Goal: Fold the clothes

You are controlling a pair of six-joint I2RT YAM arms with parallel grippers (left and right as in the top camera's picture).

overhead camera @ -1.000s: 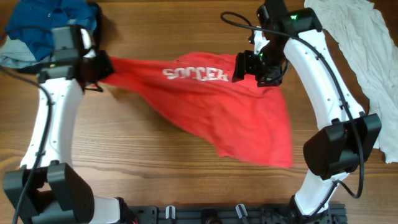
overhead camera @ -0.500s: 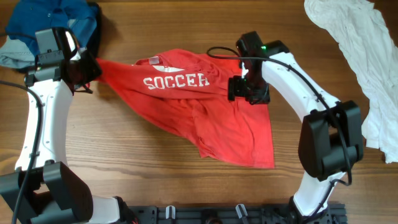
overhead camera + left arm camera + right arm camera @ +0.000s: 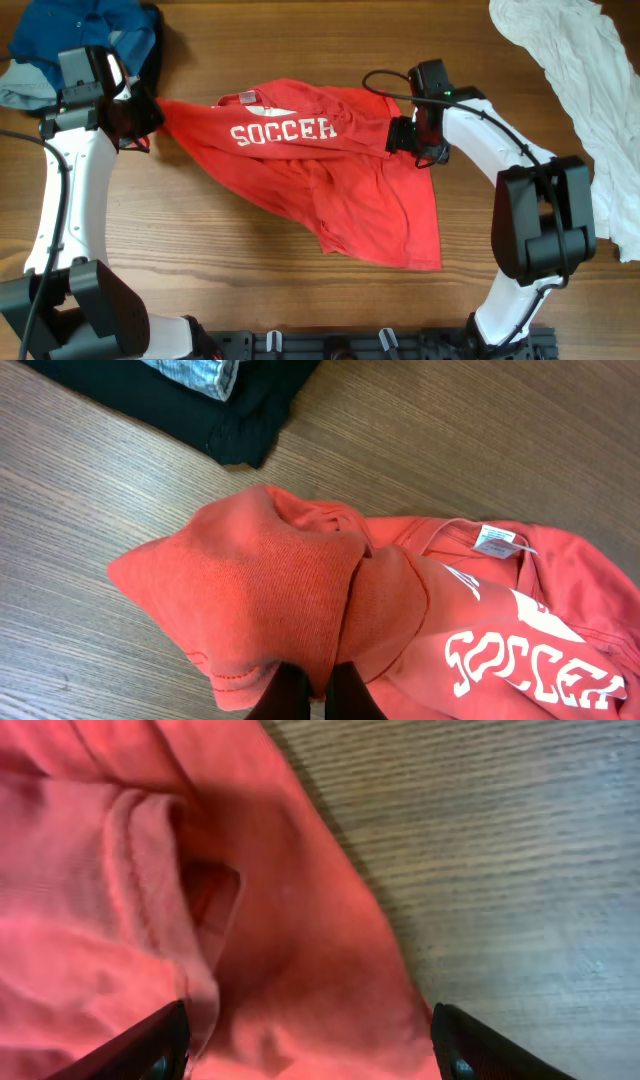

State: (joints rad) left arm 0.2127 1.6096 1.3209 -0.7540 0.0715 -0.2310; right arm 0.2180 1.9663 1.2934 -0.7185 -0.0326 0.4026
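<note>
Clenched tight, the jaws of the left gripper pinch a bunched sleeve end of the red T-shirt, lifting that cloth into a hooded fold well above the wood. The jaws of the right gripper stand released and wide apart, hovering low over the shirt's opposite edge with nothing between them. The shirt itself lies in the middle of the table, front up, its white lettering readable and the neck label showing at the collar. The upper part is drawn fairly flat between the arms, while the lower part trails in a rumpled point toward the near edge. Holding one side while the other is let go probably serves to anchor the cloth so the free arm can pick a fresh hold on the hem or far sleeve and pull the wrinkles out before any fold is made. A blue garment and a black garment sit heaped just beyond the left gripper, and a white garment lies well apart at the far right, clear of the working area.
</note>
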